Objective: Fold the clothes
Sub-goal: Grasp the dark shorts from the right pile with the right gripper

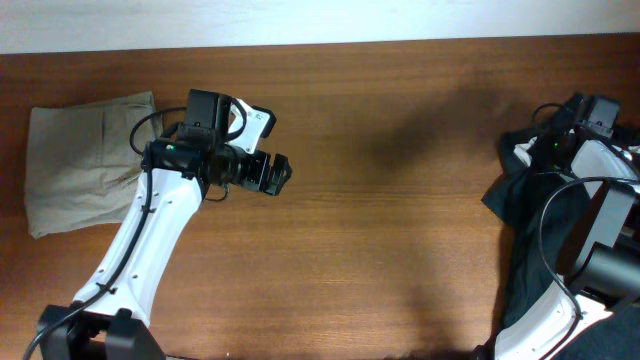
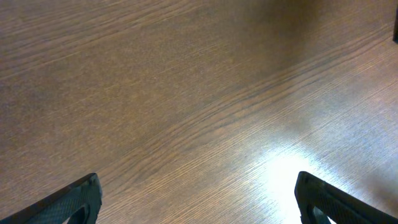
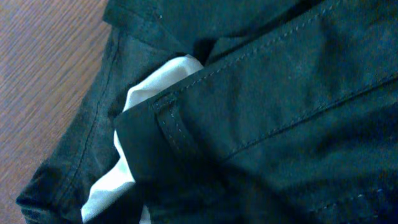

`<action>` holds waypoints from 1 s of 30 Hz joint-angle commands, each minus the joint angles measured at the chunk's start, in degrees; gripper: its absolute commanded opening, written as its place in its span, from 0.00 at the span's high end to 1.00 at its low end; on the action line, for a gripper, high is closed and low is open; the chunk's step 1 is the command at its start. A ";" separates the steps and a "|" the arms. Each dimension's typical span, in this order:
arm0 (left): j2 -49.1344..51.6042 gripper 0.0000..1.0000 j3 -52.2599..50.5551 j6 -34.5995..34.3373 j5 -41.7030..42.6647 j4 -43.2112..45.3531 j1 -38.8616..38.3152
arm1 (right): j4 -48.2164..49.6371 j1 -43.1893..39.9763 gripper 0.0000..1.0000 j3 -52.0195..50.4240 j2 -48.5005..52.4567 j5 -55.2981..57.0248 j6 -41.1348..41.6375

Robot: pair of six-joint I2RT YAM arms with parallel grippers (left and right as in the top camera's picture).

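The black shorts [image 1: 508, 196] lie bunched at the table's right edge, partly under my right arm. In the right wrist view the black cloth [image 3: 280, 93] fills the frame, with stitched seams and a white inner lining [image 3: 152, 87] showing through a fold. My right gripper [image 1: 548, 140] is down at the top of the shorts; its fingers are hidden among the dark cloth. My left gripper [image 1: 275, 172] hovers over bare wood left of centre, far from the shorts. Its jaws [image 2: 199, 205] are wide open and empty.
A folded beige garment [image 1: 85, 165] lies at the far left, behind my left arm. The brown wooden table [image 1: 400, 250] runs between the two arms. Its back edge meets a white wall.
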 commanded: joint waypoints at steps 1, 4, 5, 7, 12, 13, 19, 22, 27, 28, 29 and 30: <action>0.63 0.01 0.87 -0.50 0.46 0.02 -0.07 | -0.35 -0.31 0.96 0.63 -0.46 0.96 -0.13; 0.63 0.01 0.87 -0.50 0.46 -0.02 -0.07 | -1.95 -0.31 0.96 1.03 -9.29 0.85 -0.13; 0.63 0.01 0.87 -0.50 0.44 0.02 -0.07 | -2.64 -0.24 0.96 1.03 -15.43 -1.60 -0.15; 0.63 0.01 0.87 -0.48 0.44 0.33 -0.07 | -2.67 -0.24 0.96 1.03 -23.69 -6.58 -0.13; 0.63 0.01 0.87 -0.50 0.44 0.39 -0.07 | -9.40 -0.24 0.96 0.98 -22.69 -10.21 -0.15; 0.63 0.01 0.87 -0.50 0.42 0.39 -0.04 | -8.72 0.09 0.96 1.01 -22.91 -14.32 -0.15; -2.56 0.01 10.67 -0.50 -4.39 -9.18 5.99 | -1.90 34.27 0.96 4.35 -24.76 -32.83 -0.20; -7.02 0.01 15.69 -0.28 -6.95 -12.20 11.06 | -0.20 68.28 0.96 4.42 -23.71 -16.17 -5.88; -9.27 0.01 15.67 0.15 -7.13 -13.16 12.00 | -7.10 69.35 0.96 4.70 -24.04 7.72 -5.79; -9.27 0.01 15.67 0.15 -7.13 -13.40 12.00 | -11.10 59.47 0.96 5.42 -24.15 7.41 -1.55; -9.27 0.01 15.67 0.15 -7.13 -13.40 12.00 | -13.62 50.71 0.71 5.62 -24.15 5.29 -0.35; -9.27 0.01 15.67 0.15 -7.13 -13.40 12.00 | -15.13 44.24 0.39 5.62 -24.13 2.14 -0.37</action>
